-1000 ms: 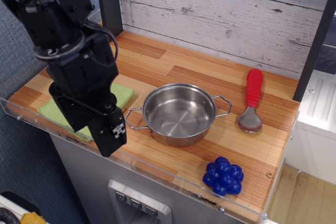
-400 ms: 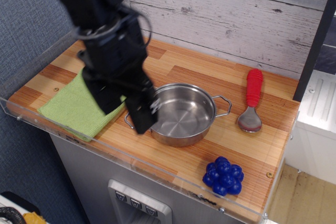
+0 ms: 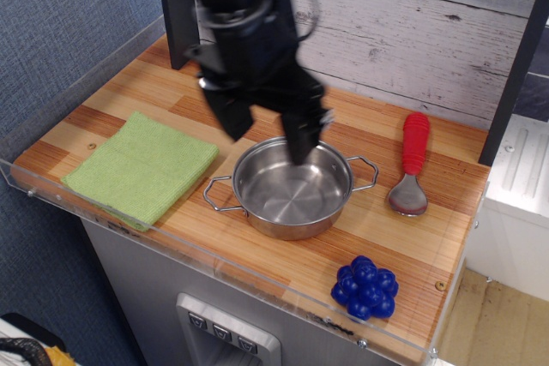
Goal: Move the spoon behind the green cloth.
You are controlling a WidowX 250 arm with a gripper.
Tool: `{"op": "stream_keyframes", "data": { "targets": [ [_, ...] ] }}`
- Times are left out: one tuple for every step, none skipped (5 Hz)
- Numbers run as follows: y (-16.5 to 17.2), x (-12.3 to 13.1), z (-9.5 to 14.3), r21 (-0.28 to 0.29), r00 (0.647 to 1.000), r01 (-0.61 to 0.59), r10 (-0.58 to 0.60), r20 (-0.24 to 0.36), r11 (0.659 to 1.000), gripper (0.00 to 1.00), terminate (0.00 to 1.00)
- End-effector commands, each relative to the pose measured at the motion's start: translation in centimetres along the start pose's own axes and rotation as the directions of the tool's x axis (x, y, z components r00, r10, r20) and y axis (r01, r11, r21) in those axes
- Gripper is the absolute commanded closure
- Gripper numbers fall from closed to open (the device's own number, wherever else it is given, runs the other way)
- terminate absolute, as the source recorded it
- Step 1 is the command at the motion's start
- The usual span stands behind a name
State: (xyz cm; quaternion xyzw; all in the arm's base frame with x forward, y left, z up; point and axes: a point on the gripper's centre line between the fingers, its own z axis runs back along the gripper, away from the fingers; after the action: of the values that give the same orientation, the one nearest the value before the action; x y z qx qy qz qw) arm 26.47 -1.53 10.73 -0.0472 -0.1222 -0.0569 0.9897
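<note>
Crossing: the arm has swung from the left end of the counter, where a second ago it hung over the green cloth (image 3: 141,167), to a spot above the back rim of the steel pot (image 3: 292,186); it is now roughly midway to the spoon (image 3: 412,165).
Meaning for the task: I judge this as the approach leg only, since nothing has been grasped and the spoon lies where it lay in both earlier views.
Gripper: the gripper (image 3: 270,130) shows two dark fingers spread apart with a clear gap between them, and nothing sits in that gap (the picture is motion-blurred, so finer detail is lost).
Spoon: it rests flat on the wooden counter (image 3: 403,237) to the right of the pot, red ribbed handle pointing toward the back wall, shiny bowl toward the front edge, just beside the pot's right handle but not touching it.
Green cloth: now fully uncovered at the left front of the counter, flat, well apart from the spoon, with the pot between them.
Target spot: the bare wood behind the cloth, toward the wall, looks free.
Pot contents: empty, only reflections show on its floor.
Other item: a blue knobbly cluster (image 3: 364,287) sits near the front right edge, apart from the pot and the spoon.
Next need: further travel right, then a descent over the red handle.
</note>
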Motion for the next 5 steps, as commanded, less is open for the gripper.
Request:
{"op": "stream_keyframes", "data": {
  "targets": [
    [-1.9, 6.7, -3.3, -0.003, 0.991, -0.064, 0.064, 0.114, 0.998, 0.00, 0.00],
    [-2.4, 8.1, -4.7, -0.033, 0.987, -0.084, 0.087, 0.137, 0.996, 0.00, 0.00],
    [-3.8, 9.8, -6.1, -0.048, 0.991, -0.094, 0.098, 0.093, 0.994, 0.00, 0.00],
    [-4.6, 10.8, -7.7, 0.033, 0.988, -0.139, 0.137, 0.069, 0.990, 0.00, 0.00],
    [-4.9, 11.3, -9.0, 0.025, 0.987, -0.156, 0.154, 0.053, 0.987, 0.00, 0.00]
  ]
}}
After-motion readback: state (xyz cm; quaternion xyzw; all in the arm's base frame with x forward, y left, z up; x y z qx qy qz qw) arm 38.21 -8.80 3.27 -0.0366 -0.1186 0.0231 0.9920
